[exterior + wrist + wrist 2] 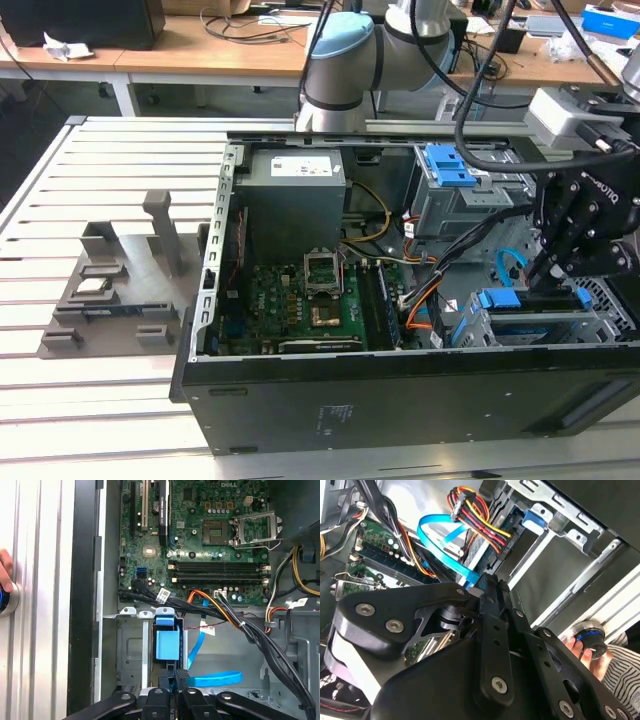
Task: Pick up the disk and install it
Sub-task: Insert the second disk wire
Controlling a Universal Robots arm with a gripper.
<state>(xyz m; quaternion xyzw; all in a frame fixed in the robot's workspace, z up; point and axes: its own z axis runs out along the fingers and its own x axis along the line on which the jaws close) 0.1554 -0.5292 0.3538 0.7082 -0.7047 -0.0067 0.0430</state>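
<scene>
Black multi-link gripper [553, 268] low over grey metal drive cage [530, 325] at exterior view's right of open black computer case [300, 400]. Fingers pressed together, tips at bright blue carrier rail of disk [535, 300] seated in cage slot. First wrist view shows green motherboard [200, 535] beyond blue plastic latch flap [166, 644]. Second wrist view shows flat blue data cable [445, 545] and a person's hand [582, 650] on blue knob.

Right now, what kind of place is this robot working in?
Probably an electronics or robotics lab workbench. An open computer case lies on a slatted metal table with its motherboard exposed, and wooden desks strewn with cables stand behind the arm.
</scene>
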